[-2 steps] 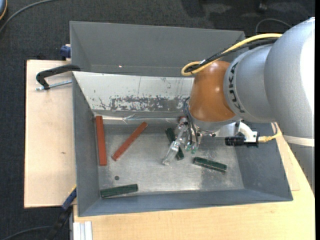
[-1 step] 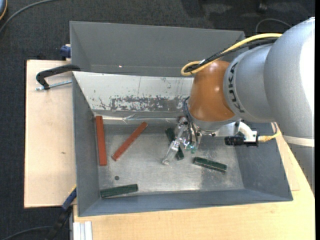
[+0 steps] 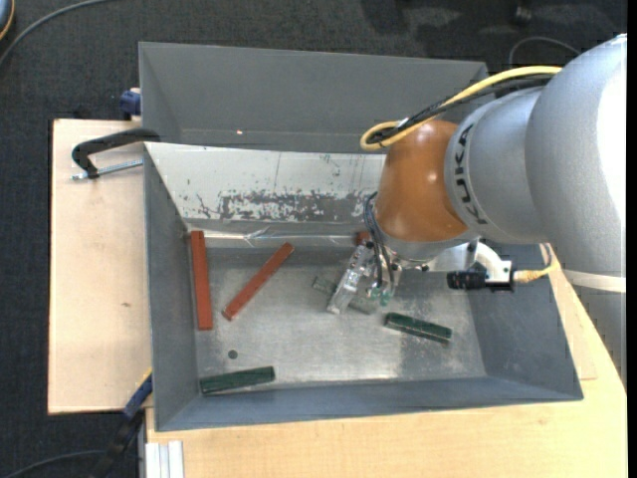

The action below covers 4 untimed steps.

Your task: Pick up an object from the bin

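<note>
Camera view, from above: the gripper (image 3: 358, 289) is hanging low near the middle of the bin (image 3: 164, 297). Whether it is spread or pressed together, I cannot tell. A green bar (image 3: 418, 328) is lying just beside it, toward the front right. A red bar (image 3: 257, 282) is lying well apart, leftward. The likely risk is that it is sitting off the green bar, so it may end up grasping bare floor or nudging the bar away.

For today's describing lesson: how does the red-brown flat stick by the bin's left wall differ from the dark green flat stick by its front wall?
The red-brown flat stick runs front to back along the left wall of the grey metal bin; the dark green flat stick runs left to right along the front wall. The red-brown one looks longer than the green one. Both are narrow, straight and lie flat on the floor.
</note>
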Each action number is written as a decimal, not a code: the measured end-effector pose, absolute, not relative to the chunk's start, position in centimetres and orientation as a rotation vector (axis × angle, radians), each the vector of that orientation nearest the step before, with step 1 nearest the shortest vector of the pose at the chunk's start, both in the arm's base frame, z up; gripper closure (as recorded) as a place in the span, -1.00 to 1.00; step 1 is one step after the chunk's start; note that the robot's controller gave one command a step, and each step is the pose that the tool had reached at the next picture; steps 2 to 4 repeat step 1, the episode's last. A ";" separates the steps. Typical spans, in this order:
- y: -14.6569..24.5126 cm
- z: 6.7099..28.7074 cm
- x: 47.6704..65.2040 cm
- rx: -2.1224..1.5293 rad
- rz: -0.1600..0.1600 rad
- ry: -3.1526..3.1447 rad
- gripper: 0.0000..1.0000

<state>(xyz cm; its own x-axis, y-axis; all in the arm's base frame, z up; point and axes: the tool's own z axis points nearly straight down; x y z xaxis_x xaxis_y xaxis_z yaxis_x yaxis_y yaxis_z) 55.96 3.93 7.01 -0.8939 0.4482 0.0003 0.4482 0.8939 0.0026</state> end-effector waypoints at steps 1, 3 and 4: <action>4.0 9.5 56.1 0.719 0.006 3.052 1.00; 4.0 9.5 56.1 0.719 0.006 3.052 1.00; 4.0 9.5 56.1 0.719 0.006 3.052 1.00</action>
